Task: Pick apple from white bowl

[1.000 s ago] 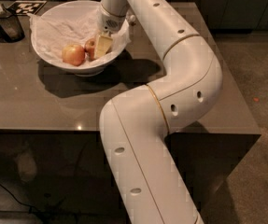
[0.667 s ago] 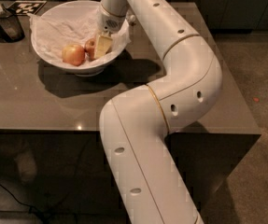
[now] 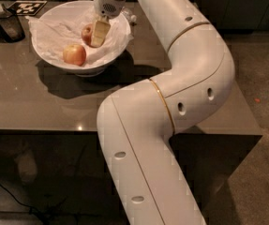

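The white bowl [image 3: 49,55], lined with crumpled white paper, stands at the table's far left. My gripper [image 3: 93,37] reaches down into it from above and is shut on the darker red apple [image 3: 85,32], which it holds a little above the paper at the bowl's right side. One tan finger [image 3: 100,33] shows on the apple's right; the other finger is hidden behind the apple. The larger apple with orange-yellow patches [image 3: 74,54] lies in the bowl, to the lower left of the gripper and apart from it.
A small dark container with a utensil [image 3: 5,23] stands left of the bowl. A black-and-white marker tag [image 3: 27,6] lies behind it. My white arm [image 3: 185,78] arches over the table's right half. The dark table's front edge [image 3: 54,129] is near.
The gripper has risen with the darker red apple in it, away from the other apple. The larger apple and the bowl have stayed in place.
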Robot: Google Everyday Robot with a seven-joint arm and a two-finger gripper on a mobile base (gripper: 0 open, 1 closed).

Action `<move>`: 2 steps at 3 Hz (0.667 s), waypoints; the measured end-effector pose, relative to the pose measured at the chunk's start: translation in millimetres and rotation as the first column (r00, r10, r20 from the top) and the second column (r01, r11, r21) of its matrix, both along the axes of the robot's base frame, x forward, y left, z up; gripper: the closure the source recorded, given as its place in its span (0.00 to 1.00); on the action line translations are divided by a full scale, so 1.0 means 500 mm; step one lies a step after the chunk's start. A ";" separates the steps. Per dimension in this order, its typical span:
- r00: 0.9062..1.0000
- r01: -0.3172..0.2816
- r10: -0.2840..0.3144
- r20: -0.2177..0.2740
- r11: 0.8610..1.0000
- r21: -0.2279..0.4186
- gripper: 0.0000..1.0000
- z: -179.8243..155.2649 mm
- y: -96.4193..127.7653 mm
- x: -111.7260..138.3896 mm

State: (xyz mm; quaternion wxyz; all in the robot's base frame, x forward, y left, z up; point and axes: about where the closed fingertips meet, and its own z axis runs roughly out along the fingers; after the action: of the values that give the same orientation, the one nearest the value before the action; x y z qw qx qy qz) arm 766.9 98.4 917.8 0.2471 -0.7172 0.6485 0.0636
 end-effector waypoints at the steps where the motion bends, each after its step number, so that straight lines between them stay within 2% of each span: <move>1: 0.999 0.011 -0.011 0.044 1.000 0.011 1.00 0.059 -0.007 -0.012; 2: 0.995 -0.003 0.001 0.101 1.000 0.018 1.00 0.127 -0.007 -0.034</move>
State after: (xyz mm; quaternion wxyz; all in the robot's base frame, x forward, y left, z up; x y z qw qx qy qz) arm 749.8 95.0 981.2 0.2863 -0.7179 0.6337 0.0334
